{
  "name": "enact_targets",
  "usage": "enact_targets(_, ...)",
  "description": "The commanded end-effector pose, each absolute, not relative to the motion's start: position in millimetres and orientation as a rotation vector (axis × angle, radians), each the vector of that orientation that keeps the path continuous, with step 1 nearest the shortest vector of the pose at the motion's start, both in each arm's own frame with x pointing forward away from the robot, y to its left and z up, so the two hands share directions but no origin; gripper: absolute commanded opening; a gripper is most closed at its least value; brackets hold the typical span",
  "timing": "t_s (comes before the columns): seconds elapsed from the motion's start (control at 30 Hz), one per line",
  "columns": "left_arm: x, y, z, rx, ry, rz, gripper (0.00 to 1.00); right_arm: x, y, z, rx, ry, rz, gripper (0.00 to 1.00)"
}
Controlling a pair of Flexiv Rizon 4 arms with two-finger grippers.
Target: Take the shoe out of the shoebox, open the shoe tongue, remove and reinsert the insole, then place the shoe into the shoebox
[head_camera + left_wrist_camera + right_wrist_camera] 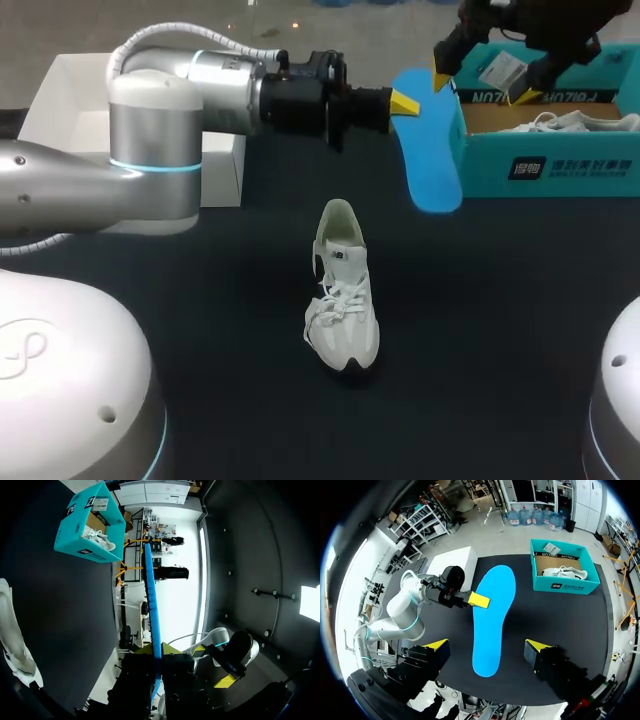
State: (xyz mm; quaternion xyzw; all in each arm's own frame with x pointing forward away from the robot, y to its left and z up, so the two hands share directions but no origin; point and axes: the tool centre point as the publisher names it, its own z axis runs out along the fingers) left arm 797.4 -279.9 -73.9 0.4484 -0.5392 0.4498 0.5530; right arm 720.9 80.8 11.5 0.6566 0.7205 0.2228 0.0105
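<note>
**A:** How is the left arm [150,160] posed?

**B:** It comes in over the tabletop's [500,330] left edge and lies level along the far side. The left gripper [403,102] points toward the shoebox [545,165].

**A:** And its fingers?

**B:** They are narrow, pinched on one end of the blue insole [432,160]. The insole hangs in the air just beside the shoebox's open end. In the left wrist view it runs edge-on between the two tips.

**A:** What about the right gripper [485,85]?

**B:** It hangs above the shoebox at the far right corner. Its fingers are spread wide and hold nothing.

**A:** Where is the shoe [345,300]?

**B:** It stands on its sole mid-tabletop, apart from both grippers, with its toe toward the near edge and its laces loose. A second shoe [585,122] lies inside the open shoebox.
</note>
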Motion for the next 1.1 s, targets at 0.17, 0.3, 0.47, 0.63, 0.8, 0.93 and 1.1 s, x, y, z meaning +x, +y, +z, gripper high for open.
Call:
enact_targets(0.17, 790, -287, -75, 1.062, -1.284, 1.057, 0.0, 727, 115, -18, 2.191, 2.253, 0.497, 1.0)
enact_targets(0.3, 787, -287, -76, 1.067, -1.285, 1.056, 0.0, 726, 126, -29, 2.299, 2.234, 0.506, 1.0)
enact_targets(0.47, 785, -287, -78, 1.07, -1.288, 1.047, 0.0, 726, 128, -30, 2.273, 2.141, 0.391, 1.0)
enact_targets(0.63, 785, -284, -79, 1.081, -1.285, 1.04, 0.0, 726, 128, -30, 2.273, 2.141, 0.391, 1.0)
enact_targets(0.8, 784, -284, -79, 1.083, -1.292, 1.034, 0.0, 726, 128, -30, 2.273, 2.141, 0.391, 1.0)
enact_targets(0.93, 784, -282, -80, 1.09, -1.297, 1.034, 0.0, 727, 128, -34, 2.301, 2.141, 0.343, 1.0)
enact_targets(1.1, 782, -279, -84, 1.09, -1.289, 1.038, 0.0, 738, 120, -36, 2.401, 2.063, 0.178, 1.0)
